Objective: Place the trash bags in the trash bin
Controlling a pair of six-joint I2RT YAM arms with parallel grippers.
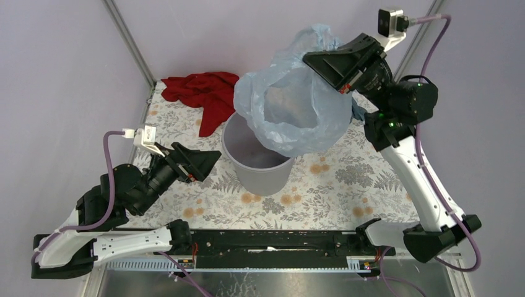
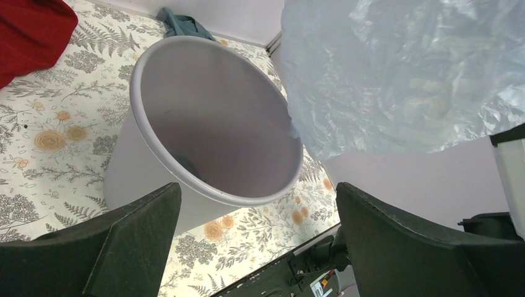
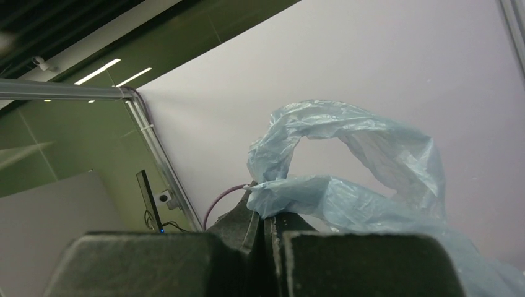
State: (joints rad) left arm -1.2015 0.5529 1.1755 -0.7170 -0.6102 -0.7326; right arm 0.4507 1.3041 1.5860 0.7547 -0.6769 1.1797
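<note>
Up high, the right hand [image 1: 308, 60] is squeezed shut on a bunched edge of the trash bag [image 1: 297, 111], and the right wrist view shows the thin blue film pinched between its two dark fingers [image 3: 291, 260], with a loop of the bag [image 3: 347, 161] sticking up past the tips. Below that hand, the pale blue bag hangs down, puffed out and crinkly, with its mouth open wide. Its lower part hangs over the side of the trash bin [image 1: 260, 167] nearest the right hand. I cannot tell if it touches the rim or dips inside. The grey bin stands upright on the flowery worktop [image 1: 347, 179], between the two hands. The left hand [image 1: 209, 166] is open wide and holds nothing. It is held well above the worktop, just beside the bin, and points at it. In the left wrist view the bin [image 2: 210, 124] fills the space ahead of the left hand [image 2: 257, 185], and the bag [image 2: 402, 74] hangs up and to the right of it. A red cloth [image 1: 201, 93] lies on the worktop beyond the left hand, on the far side of the bin. A bit of teal cloth [image 2: 182, 25] peeks out behind the bin.
</note>
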